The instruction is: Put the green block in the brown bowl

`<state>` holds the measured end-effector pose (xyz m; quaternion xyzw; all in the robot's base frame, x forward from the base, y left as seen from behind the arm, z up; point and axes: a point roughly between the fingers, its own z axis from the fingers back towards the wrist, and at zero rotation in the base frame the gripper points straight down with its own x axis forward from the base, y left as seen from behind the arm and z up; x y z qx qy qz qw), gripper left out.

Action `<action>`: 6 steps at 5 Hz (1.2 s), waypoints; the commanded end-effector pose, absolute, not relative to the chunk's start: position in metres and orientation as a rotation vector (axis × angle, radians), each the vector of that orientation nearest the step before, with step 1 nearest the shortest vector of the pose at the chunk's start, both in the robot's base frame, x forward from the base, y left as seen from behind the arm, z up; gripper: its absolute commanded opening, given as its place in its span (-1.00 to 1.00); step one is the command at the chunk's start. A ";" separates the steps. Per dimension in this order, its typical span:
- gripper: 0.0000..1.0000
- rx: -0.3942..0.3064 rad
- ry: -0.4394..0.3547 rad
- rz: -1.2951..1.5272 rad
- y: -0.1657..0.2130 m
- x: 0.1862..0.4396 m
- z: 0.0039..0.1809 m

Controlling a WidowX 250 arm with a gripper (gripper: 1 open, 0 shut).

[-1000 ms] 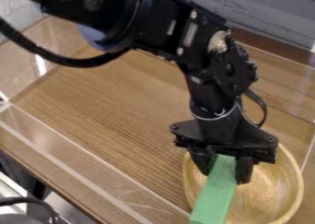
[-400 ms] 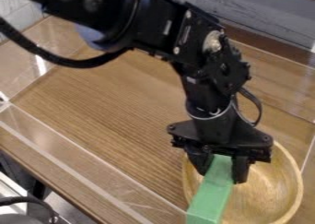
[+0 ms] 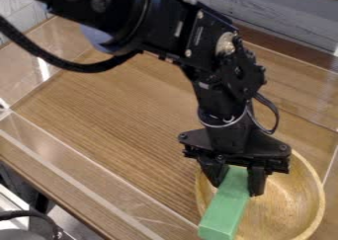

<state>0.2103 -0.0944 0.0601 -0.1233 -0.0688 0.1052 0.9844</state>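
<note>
The green block is a long bright green bar hanging tilted, its lower end down past the near rim of the brown bowl. My gripper is shut on the block's upper end, directly above the bowl's left part. The bowl is a round, light wooden dish at the lower right of the table, partly cut off by the frame edge. The black arm reaches down to it from the upper left.
A wooden tabletop spreads to the left and behind. A clear plastic wall runs along the near left edge. A grey panel stands at the back.
The gripper and the green block have shifted slightly left and up over the bowl's near-left rim. The grip stays shut.
</note>
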 end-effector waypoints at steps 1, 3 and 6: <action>-1.00 -0.262 -0.161 0.211 -0.094 0.216 0.066; -1.00 -0.269 -0.158 0.213 -0.093 0.218 0.066; -1.00 -0.280 -0.156 0.216 -0.092 0.219 0.068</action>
